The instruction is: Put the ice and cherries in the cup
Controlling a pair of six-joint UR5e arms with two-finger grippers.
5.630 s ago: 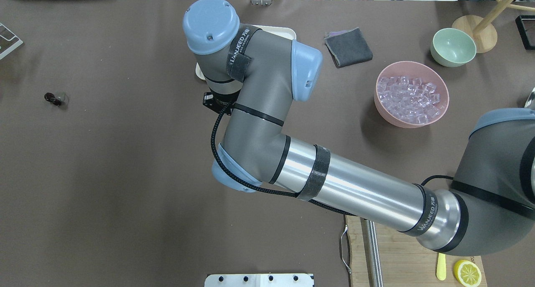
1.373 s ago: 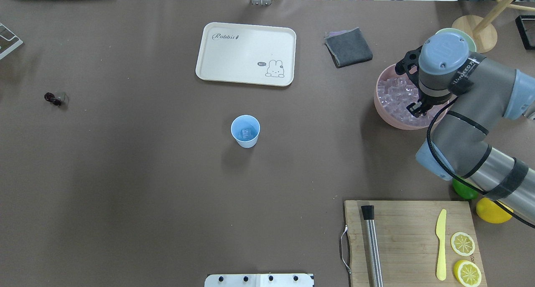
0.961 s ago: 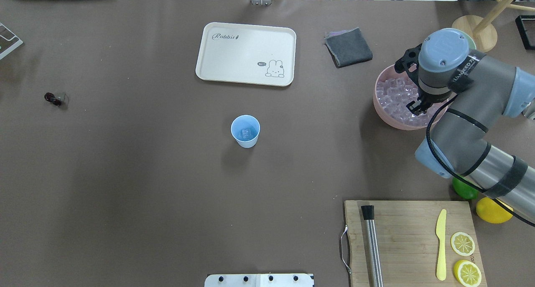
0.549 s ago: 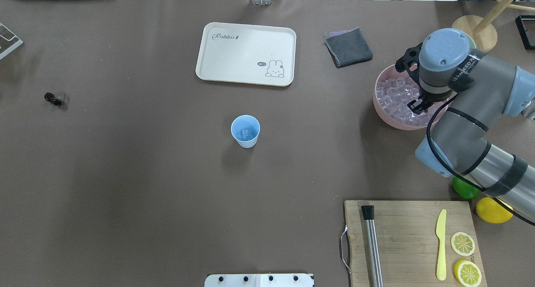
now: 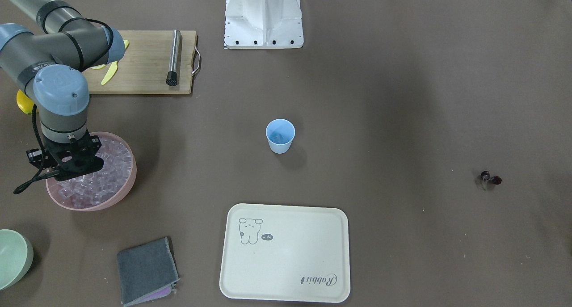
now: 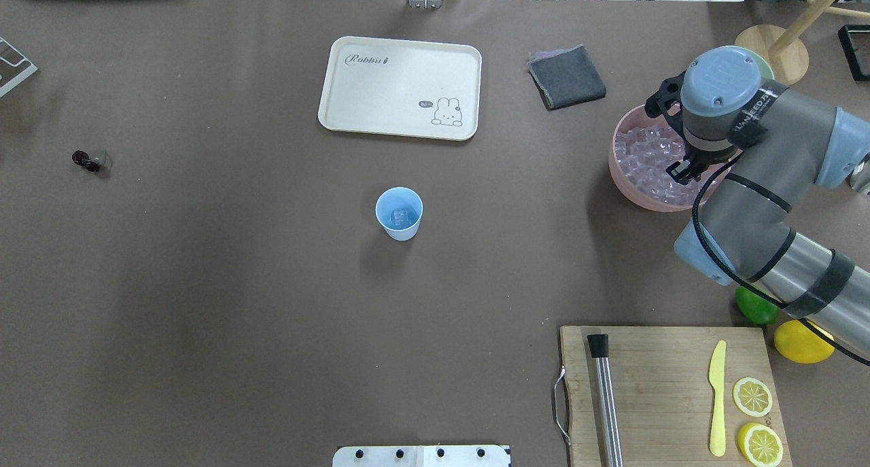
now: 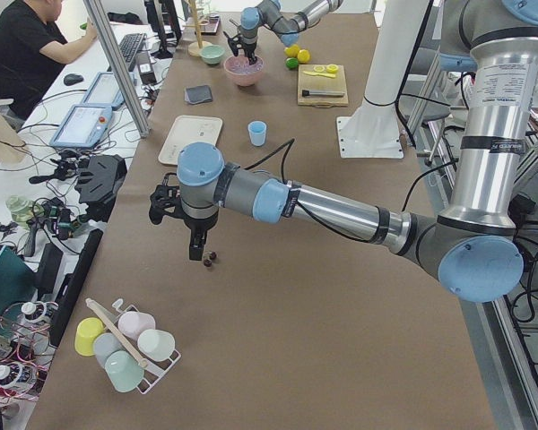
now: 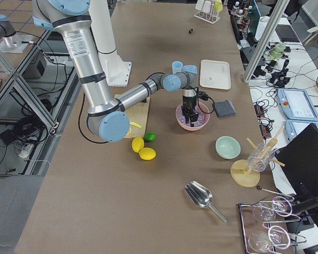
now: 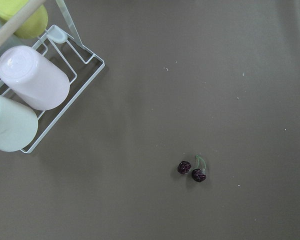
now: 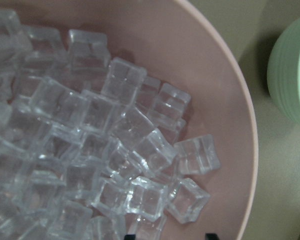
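Swung from cup [image 6: 399, 212] to ice [image 6: 646, 161], right fingers [image 6: 681, 173], cup upright, mouth up

The ice [image 10: 90, 115] looks glassy and clear, its pink bowl [image 10: 210, 90] smooth matt plastic, the cup [image 6: 408, 230] matt plastic, the cutting board [image 6: 659, 385] bare grained wood.

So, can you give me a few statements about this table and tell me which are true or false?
1. The blue cup stands upright. True.
2. The cherries are already in the cup. False: they lie on the table, far from it.
3. The right gripper is at the pink bowl that holds the ice. True.
4. Lemon slices lie on the tray. False: they lie on the cutting board.
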